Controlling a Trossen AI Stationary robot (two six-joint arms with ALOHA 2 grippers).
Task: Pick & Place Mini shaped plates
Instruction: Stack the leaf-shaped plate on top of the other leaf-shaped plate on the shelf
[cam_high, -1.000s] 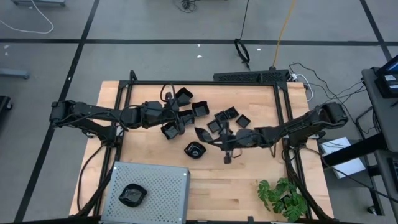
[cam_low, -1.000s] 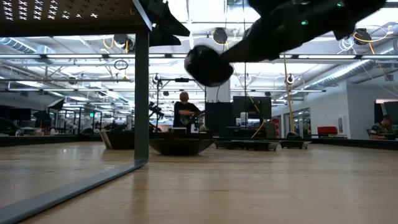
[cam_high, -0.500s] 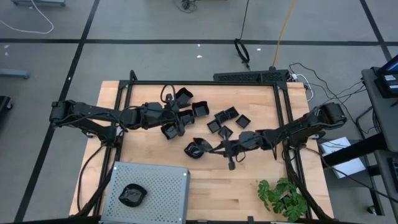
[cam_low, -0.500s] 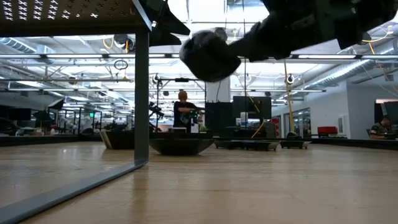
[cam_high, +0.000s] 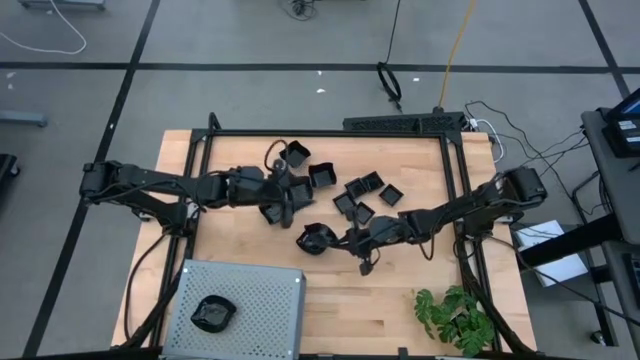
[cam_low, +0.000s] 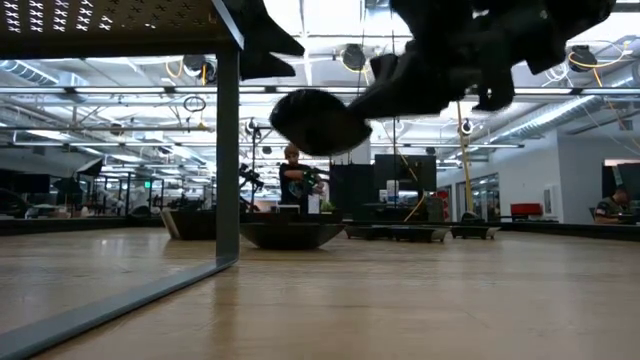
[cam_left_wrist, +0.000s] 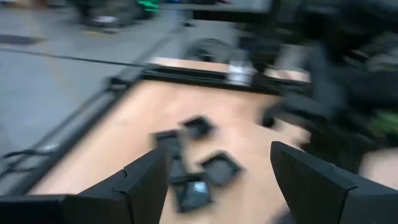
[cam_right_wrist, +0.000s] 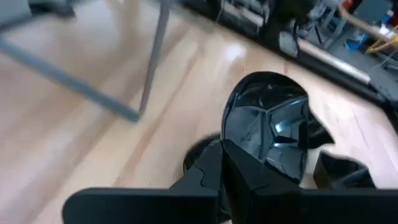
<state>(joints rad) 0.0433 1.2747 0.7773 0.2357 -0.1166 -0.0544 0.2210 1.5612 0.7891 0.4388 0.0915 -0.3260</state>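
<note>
My right gripper (cam_high: 330, 238) clenched on round plate (cam_high: 314, 239), mid-worktop | my left gripper (cam_high: 283, 203) released over loose plates (cam_high: 365, 193) | tray (cam_high: 262, 296) near-left corner

plates (cam_high: 361, 192): glossy black | table (cam_high: 400, 300): light wood grain | tray (cam_high: 262, 300): grey, perforated dot pattern | plant (cam_high: 455, 318): green | arms (cam_high: 150, 184): dark | floor (cam_high: 250, 40): grey, dark lines

Plates (cam_high: 362, 187) looked glossy black plastic; table (cam_high: 400, 290) pale smooth wood; tray (cam_high: 262, 300) grey perforated matt metal.
</note>
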